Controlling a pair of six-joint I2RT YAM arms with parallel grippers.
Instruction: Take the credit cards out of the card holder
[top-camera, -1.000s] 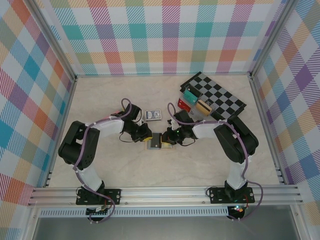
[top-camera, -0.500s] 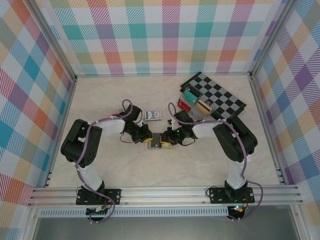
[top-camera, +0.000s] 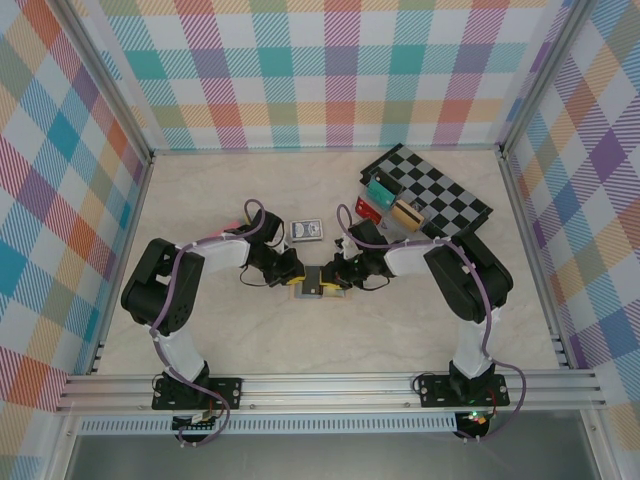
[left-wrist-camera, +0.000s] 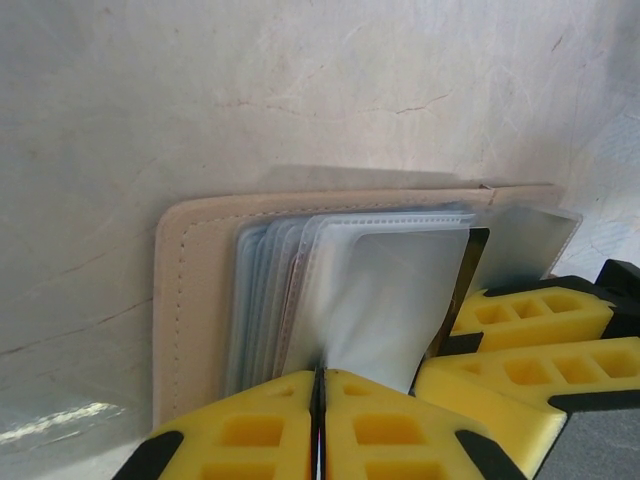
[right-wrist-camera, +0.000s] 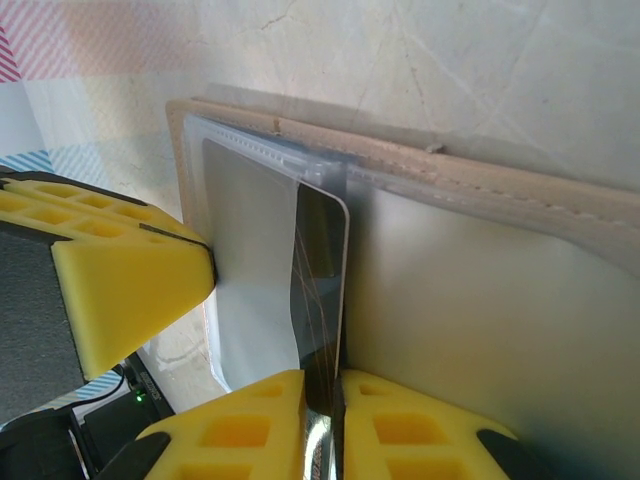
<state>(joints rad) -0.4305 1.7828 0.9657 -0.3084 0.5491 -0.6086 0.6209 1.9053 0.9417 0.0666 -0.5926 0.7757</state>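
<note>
Two grippers meet over the card holder (top-camera: 318, 291), which lies opened flat on the pale marbled table (top-camera: 250, 340), near its middle and between the two arms. In the overhead view the left gripper (top-camera: 292, 278) reaches in from the left and the right gripper (top-camera: 340, 278) from the right, their yellow tips close together above the holder.

Left wrist view: the card holder (left-wrist-camera: 195, 300) shows its tan stitched cover lying against the table, with a fan of transparent pockets stacked on it. The left gripper (left-wrist-camera: 318, 385) has its jaws pressed together on the lower edge of the uppermost clear sleeve (left-wrist-camera: 380, 300), with no gap between the pads. The right gripper's fingers (left-wrist-camera: 530, 315) stand just to the right, and a narrow dark strip of a credit card (left-wrist-camera: 472, 270) shows beside them.

Right wrist view: the right gripper (right-wrist-camera: 322, 385) is closing on the near end of the dark, glossy credit card (right-wrist-camera: 320, 270), which lies face up, partly in a clear sleeve, with a dark strip sticking out. The tan edge of the card holder (right-wrist-camera: 500, 190) crosses behind it. The left gripper's fingers (right-wrist-camera: 130, 290) sit at the left, touching the clear sleeve (right-wrist-camera: 250, 250).

Behind the grippers, well apart from the holder, lie a dark blue playing-card pack (top-camera: 307, 231), a checkerboard (top-camera: 440, 200), and a clear rack of coloured cards (top-camera: 385, 200) at the board's left edge.
</note>
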